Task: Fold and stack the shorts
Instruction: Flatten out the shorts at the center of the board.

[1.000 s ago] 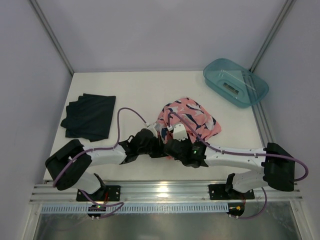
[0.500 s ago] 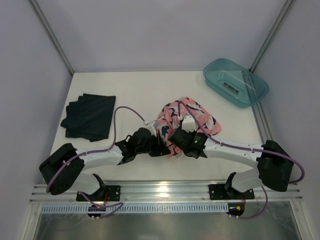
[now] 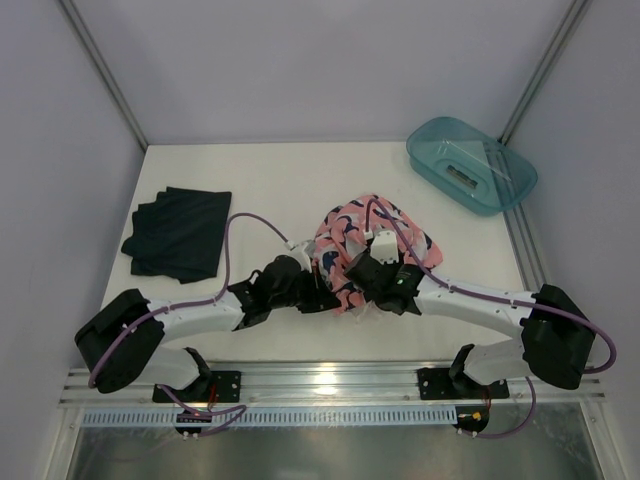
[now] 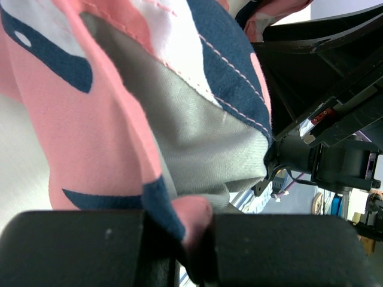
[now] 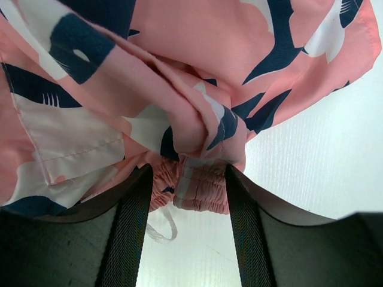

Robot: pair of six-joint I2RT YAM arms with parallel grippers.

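Pink printed shorts [image 3: 345,228] are bunched in a heap mid-surface [image 3: 280,175], nowhere near folded, and both arms are in at the near side. The left tool [image 4: 179,236] is clenched on a hem corner, with pink and navy cloth pinched between its pads. The right tool [image 5: 188,200] straddles the gathered elastic waistband, a finger on either side. From this close I can't tell whether it is squeezing the band or just bracketing it. That's the worry: if it has only a loose fold, a pull could let the cloth slip free or drag the whole heap into a twist instead of spreading it. The two wrists are also very near each other, so a hasty sweep could knock them together. Most of the heap lies beyond the tools, the left one at its near-left edge and the right one over its near middle. The dark shorts [image 3: 180,235] lie folded flat, well apart to the left.
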